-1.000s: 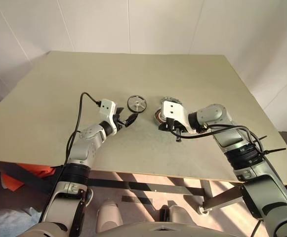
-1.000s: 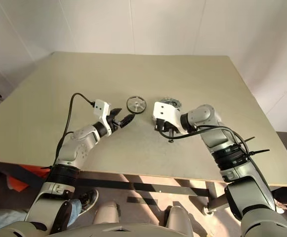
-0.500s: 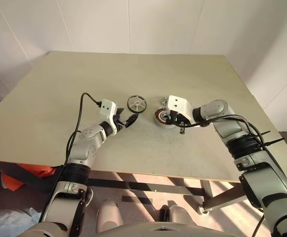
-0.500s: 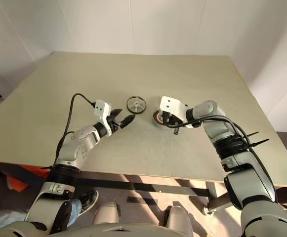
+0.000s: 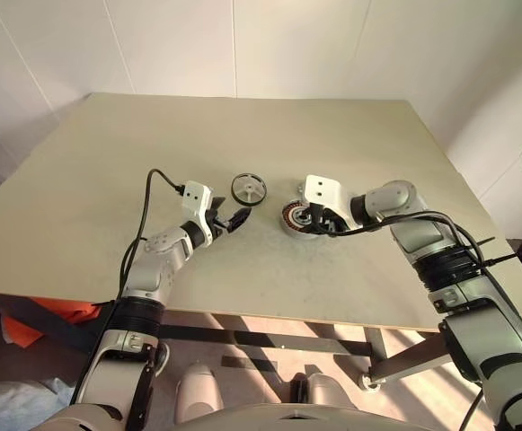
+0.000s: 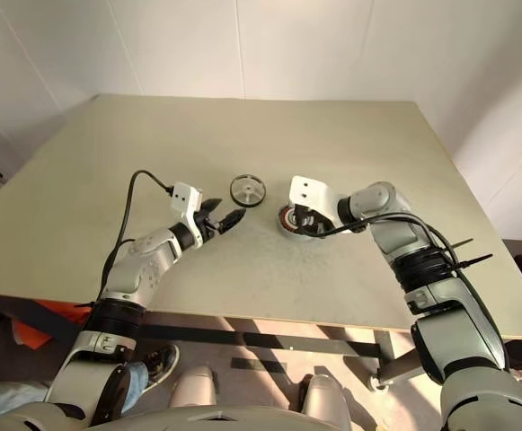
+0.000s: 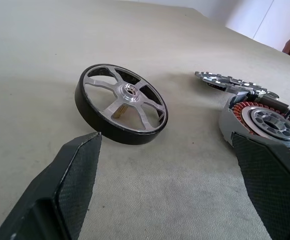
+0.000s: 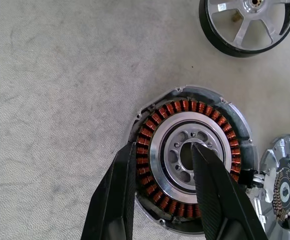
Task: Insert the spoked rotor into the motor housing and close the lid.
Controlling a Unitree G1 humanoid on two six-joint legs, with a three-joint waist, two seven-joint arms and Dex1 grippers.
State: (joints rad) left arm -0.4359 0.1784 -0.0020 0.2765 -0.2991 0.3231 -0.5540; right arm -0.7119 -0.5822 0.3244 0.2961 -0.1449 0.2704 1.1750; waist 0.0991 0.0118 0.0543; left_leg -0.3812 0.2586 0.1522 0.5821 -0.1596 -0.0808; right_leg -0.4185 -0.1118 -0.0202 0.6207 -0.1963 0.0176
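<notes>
Rotor not yet in: left tool, spread, faces it beside the housing; right tool (part-spread) hovers over the housing; next, grasp the rotor.

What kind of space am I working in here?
Probably a plain test or lab room: a bare beige table, white panelled walls, and loose motor parts, the motor housing and spoked rotor.

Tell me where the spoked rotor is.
The spoked rotor lies on the table, just beyond the left gripper and left of the motor housing.

Shiny metal spoked rotor; copper-wound motor housing; matt table.
</notes>
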